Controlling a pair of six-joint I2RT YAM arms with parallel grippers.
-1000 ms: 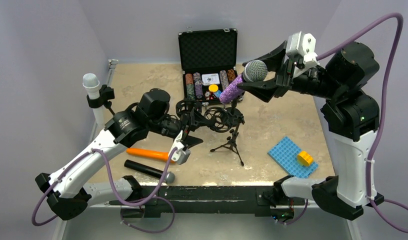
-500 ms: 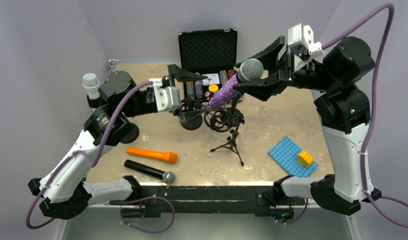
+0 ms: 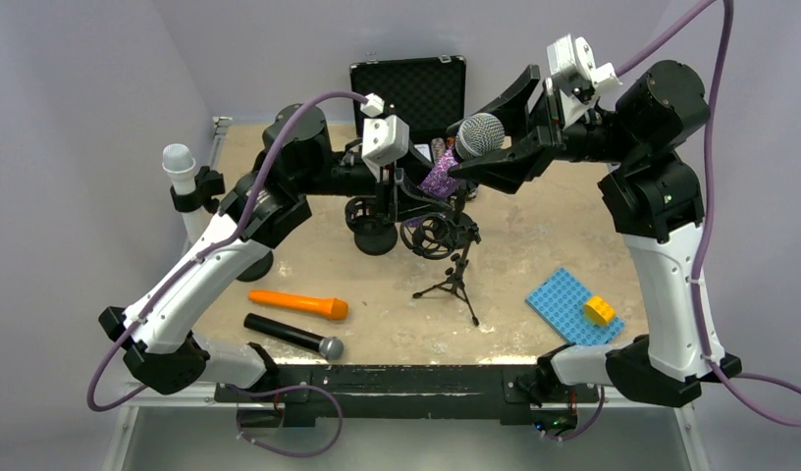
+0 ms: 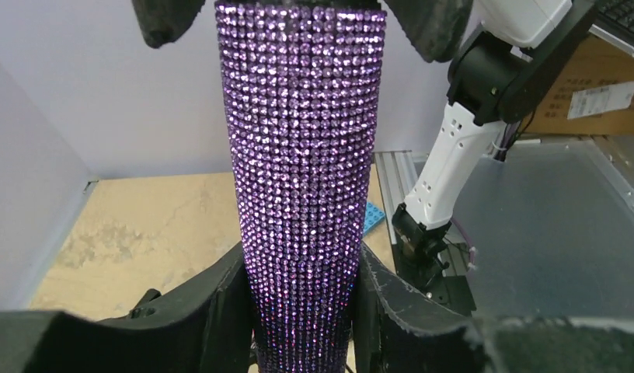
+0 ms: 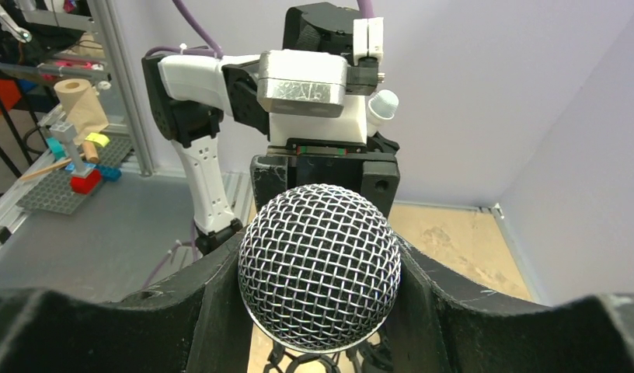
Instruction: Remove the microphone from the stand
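Microphone [image 5: 320, 264] — inside right end effector [image 5: 320, 284]

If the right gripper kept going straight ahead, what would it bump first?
Probably the left gripper, which faces it just beyond the purple microphone that the right gripper holds by its head; depth is hard to judge.

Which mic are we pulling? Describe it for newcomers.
Find the black case at the table's far edge. Held up in front of it, near the tripod stand, is the microphone. Only it has a glittery purple handle, unlike the orange microphone, black microphone and white microphone.
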